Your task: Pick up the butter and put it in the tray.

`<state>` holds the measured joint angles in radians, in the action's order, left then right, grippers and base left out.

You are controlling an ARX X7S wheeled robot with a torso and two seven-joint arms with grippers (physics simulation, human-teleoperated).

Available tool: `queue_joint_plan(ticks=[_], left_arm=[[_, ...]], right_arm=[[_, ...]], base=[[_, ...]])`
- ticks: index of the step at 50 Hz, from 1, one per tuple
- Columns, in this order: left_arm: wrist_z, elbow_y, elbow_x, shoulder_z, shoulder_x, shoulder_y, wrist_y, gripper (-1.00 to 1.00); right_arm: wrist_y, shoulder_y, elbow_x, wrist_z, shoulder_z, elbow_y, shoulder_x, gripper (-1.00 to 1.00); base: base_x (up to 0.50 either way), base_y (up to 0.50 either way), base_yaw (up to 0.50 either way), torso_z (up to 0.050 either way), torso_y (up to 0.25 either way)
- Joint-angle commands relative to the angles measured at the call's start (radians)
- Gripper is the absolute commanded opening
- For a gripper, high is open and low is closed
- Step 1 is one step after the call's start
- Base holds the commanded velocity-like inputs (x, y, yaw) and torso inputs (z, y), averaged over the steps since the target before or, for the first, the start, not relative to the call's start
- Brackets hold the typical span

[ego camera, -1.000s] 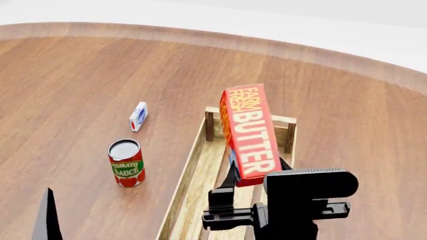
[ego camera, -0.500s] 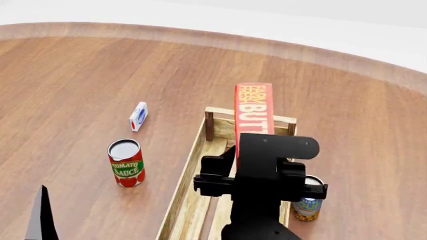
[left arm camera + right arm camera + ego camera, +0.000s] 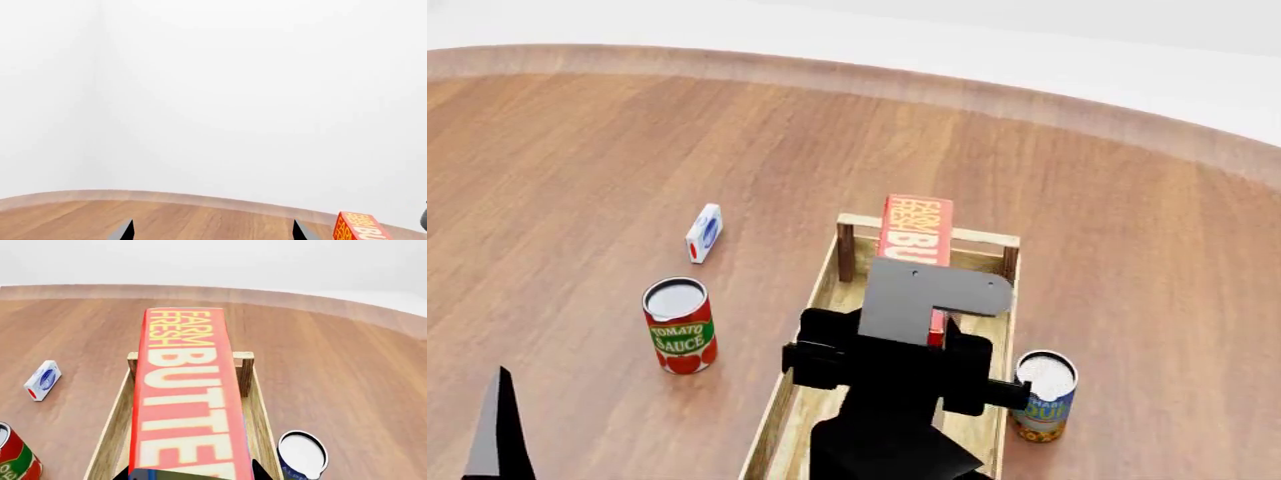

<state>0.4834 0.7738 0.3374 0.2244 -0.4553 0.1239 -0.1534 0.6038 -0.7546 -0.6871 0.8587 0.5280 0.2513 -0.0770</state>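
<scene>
— Butter point(image 3: 189, 390): where is it?
— Above the tray point(image 3: 823, 290), long face up, clamped in the right end effector point(image 3: 190, 472).
— And the left end effector point(image 3: 212, 231)?
— Low over the table point(image 3: 587, 150), fingers apart, holding nothing.

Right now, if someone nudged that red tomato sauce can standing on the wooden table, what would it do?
The red tomato sauce can stands upright on the wooden table, taller than wide, so a high push might tip it. Being round, it would probably roll afterwards. It looks rigid.

tomato sauce can point(image 3: 679, 326), sm carton point(image 3: 703, 232), blue can point(image 3: 1044, 395)
</scene>
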Motion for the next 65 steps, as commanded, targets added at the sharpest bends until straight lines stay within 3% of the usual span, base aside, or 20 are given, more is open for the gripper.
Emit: queue_joint_plan(ticks=[1, 65], left_arm=[[0.003, -0.001, 0.003, 0.001, -0.002, -0.001, 0.002, 1.0], [0.018, -0.006, 0.017, -0.001, -0.015, -0.005, 0.014, 1.0]], right_arm=[[-0.038, -0.009, 0.053, 0.039, -0.005, 0.069, 0.042, -1.0], [-0.379, -0.054, -0.13, -0.022, 0.313, 0.512, 0.072, -1.0]], base=[[0.0, 0.0, 0.0, 0.0, 0.0], [0.0, 0.0, 0.0, 0.0, 0.001]])
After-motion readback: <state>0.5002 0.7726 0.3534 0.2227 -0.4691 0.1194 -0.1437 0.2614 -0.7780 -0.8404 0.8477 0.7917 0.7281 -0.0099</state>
